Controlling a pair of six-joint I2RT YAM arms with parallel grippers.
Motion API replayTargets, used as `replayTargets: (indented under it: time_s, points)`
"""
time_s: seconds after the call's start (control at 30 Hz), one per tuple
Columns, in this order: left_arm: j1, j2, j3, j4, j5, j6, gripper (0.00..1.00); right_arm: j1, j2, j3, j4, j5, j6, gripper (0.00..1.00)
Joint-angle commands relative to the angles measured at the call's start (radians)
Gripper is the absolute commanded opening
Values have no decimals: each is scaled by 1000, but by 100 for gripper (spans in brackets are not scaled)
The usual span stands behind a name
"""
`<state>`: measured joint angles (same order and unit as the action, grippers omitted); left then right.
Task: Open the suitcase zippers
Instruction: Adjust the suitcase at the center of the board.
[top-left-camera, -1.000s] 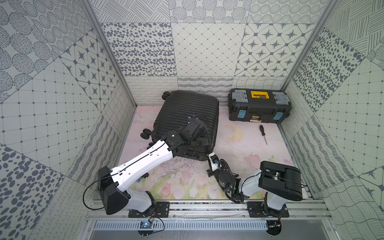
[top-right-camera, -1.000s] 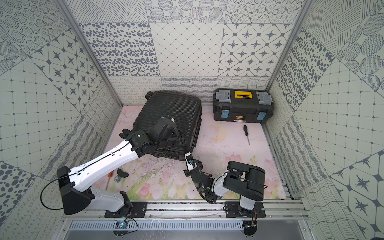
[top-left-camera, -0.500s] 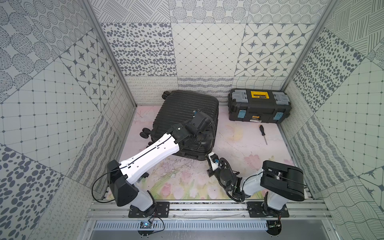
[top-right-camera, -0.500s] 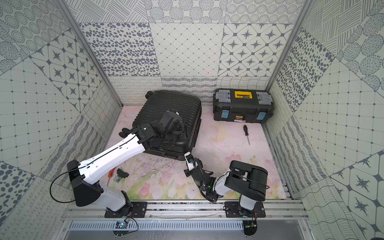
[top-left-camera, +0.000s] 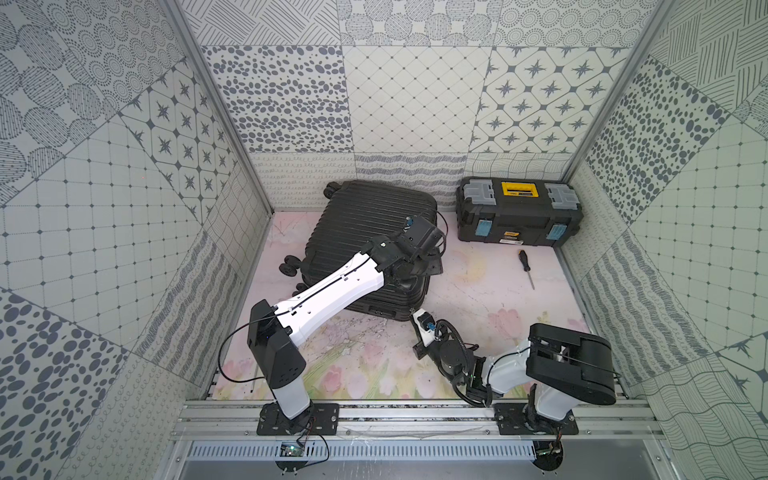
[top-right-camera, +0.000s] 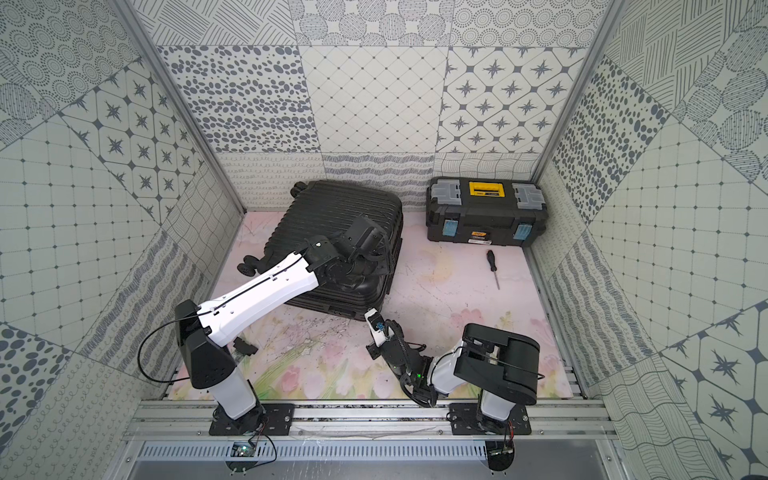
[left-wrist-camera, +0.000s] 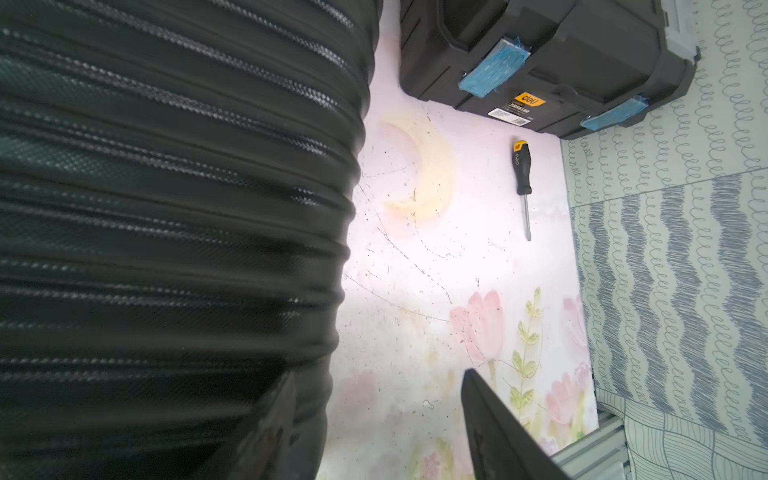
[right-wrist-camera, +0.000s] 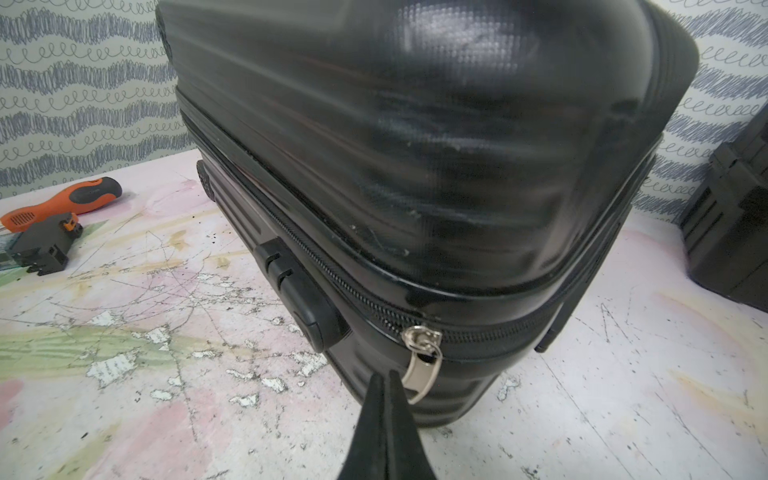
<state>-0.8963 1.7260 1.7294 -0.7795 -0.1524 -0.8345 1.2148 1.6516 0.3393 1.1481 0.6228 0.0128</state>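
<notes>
The black ribbed suitcase (top-left-camera: 365, 224) (top-right-camera: 332, 228) lies flat at the back left of the floor. My left gripper (top-left-camera: 430, 266) (left-wrist-camera: 378, 399) hangs open over its right side edge, one finger (left-wrist-camera: 278, 415) above the shell (left-wrist-camera: 166, 208) and the other above the floor. The zipper track (right-wrist-camera: 332, 270) runs round the seam. A silver pull (right-wrist-camera: 422, 365) hangs from it at the near corner. My right gripper (top-left-camera: 412, 312) (right-wrist-camera: 384, 378) is shut, its tips right beside that pull, with nothing between them.
A black toolbox (top-left-camera: 517, 212) with a yellow label stands at the back right, and a screwdriver (top-left-camera: 525, 268) lies in front of it. An orange-handled tool (right-wrist-camera: 62, 203) and a small black part (top-right-camera: 245, 345) lie near the left arm's base. Patterned walls close three sides.
My left arm has swung to the right across the suitcase top, up to its right edge, gripper still open. The right gripper has stayed low at the near corner, shut.
</notes>
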Motion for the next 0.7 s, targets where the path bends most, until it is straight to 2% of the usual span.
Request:
replayTargets:
  time_s: [0.0,0.13,0.17,0.23,0.37,0.5,0.57,0.67]
  points:
    - [-4,17,-40,-202,-62,41,63,-18,-41,-26,12,27,-21,3]
    - [-3,-4,-83,-185,-67,37,63,-35,-35,-47,57,8,-37,31]
    - [-2,-10,-92,-175,-65,34,63,-35,-22,-48,83,3,-42,37]
    - [-2,-21,-108,-158,-56,30,63,-35,0,-42,115,-15,-48,42]
    - [-1,-29,-120,-142,-45,21,62,-34,47,-1,121,-41,-40,43]
    - [-1,-43,-139,-126,-47,10,62,-35,96,39,126,-2,-20,41]
    - [1,-51,-152,-116,-44,4,62,-35,114,53,132,26,-19,38]
    - [2,-60,-168,-107,-41,-5,62,-38,131,62,151,54,-23,27]
